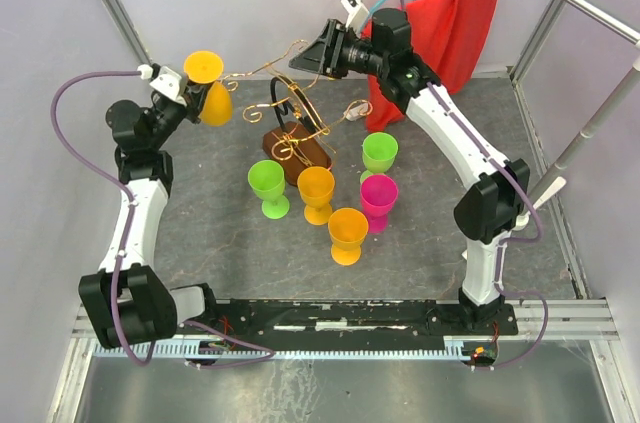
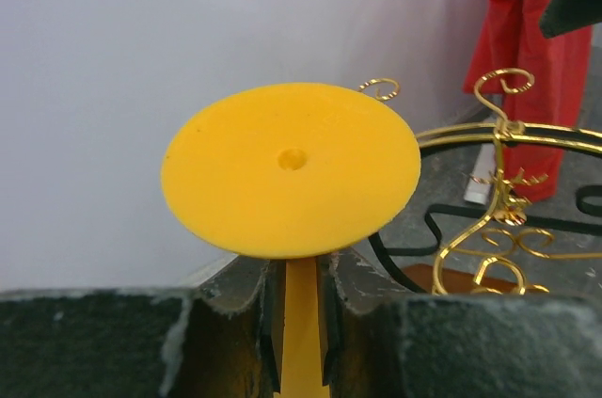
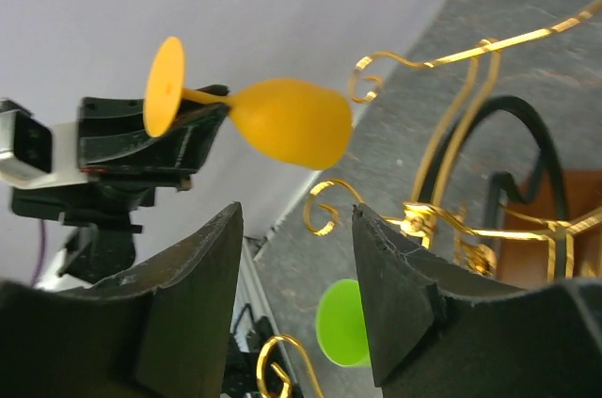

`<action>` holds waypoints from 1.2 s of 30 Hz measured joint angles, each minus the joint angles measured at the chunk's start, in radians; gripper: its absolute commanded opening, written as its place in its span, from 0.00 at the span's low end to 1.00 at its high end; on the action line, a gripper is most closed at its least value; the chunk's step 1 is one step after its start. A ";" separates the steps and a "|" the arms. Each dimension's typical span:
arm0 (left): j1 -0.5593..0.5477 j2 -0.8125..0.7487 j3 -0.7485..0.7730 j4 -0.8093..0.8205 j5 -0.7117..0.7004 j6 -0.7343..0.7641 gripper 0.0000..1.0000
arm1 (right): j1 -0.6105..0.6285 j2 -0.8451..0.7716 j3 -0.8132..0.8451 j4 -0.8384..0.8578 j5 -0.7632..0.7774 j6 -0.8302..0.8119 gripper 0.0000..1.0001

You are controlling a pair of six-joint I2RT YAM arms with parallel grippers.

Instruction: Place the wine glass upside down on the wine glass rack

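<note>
Plainly, the wine glass rack [image 1: 298, 133] stood mid-tabletop [image 1: 200, 203]. The right pincer [image 3: 296, 229] hung over its far side, jaws apart and empty. Of the 2, the left pincer [image 2: 301, 342] mattered more: it was clamped on the stem of the orange wine glass [image 1: 213, 98], foot up, axis near vertical, just left of a scroll arm.

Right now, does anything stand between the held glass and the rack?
Nothing visible does. The glass, base up in the left gripper jaws, hangs close beside the rack and its nearest scroll arm. The right gripper, jaws open, hovers at the rack's far side, off that path.
</note>
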 measured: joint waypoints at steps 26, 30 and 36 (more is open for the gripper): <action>-0.054 0.325 -0.139 0.399 0.134 -0.197 0.03 | -0.016 -0.058 0.010 -0.247 0.098 -0.222 0.60; -0.077 0.357 -0.146 0.461 0.121 -0.216 0.03 | -0.016 -0.058 0.010 -0.263 0.098 -0.236 0.60; -0.089 0.425 -0.160 0.589 0.074 -0.247 0.03 | -0.018 -0.060 0.010 -0.279 0.099 -0.254 0.60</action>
